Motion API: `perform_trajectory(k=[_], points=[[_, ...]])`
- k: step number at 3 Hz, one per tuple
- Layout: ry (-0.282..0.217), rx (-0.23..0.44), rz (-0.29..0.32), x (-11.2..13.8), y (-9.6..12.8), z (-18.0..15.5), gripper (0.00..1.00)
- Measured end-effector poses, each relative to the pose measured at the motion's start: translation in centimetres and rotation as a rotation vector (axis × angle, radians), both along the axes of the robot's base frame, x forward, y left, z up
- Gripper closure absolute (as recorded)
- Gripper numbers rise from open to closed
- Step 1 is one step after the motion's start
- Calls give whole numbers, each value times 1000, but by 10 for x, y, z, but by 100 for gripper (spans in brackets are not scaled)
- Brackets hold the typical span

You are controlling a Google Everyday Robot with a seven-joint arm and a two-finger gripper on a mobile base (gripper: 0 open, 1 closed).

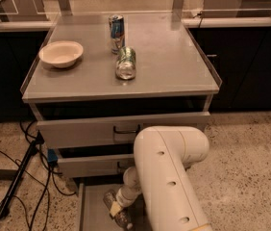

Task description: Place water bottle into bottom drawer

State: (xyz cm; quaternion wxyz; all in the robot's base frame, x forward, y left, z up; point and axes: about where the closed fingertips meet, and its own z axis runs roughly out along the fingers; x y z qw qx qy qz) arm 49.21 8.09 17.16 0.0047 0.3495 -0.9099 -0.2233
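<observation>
Grey bottom drawer [90,207]: claw [116,209], water bottle [123,219] near left edge.

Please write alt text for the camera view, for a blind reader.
The robot's white arm reaches down into the open bottom drawer, with its gripper at the water bottle inside it. On the cabinet top stand a cream bowl and a blue-and-silver can, and a green-and-silver can lies on its side.

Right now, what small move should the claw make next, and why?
Probably release and lift away: the claw is low inside the pulled-out grey bottom drawer, at the small clear plastic water bottle, which already looks over the drawer floor.
</observation>
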Motion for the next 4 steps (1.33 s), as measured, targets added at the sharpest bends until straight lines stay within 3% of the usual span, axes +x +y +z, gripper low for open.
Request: perform_trajectory(k=[1, 4], points=[[31, -9, 1, -9, -3, -24, 100], [7, 36, 12, -1, 12, -38, 100]])
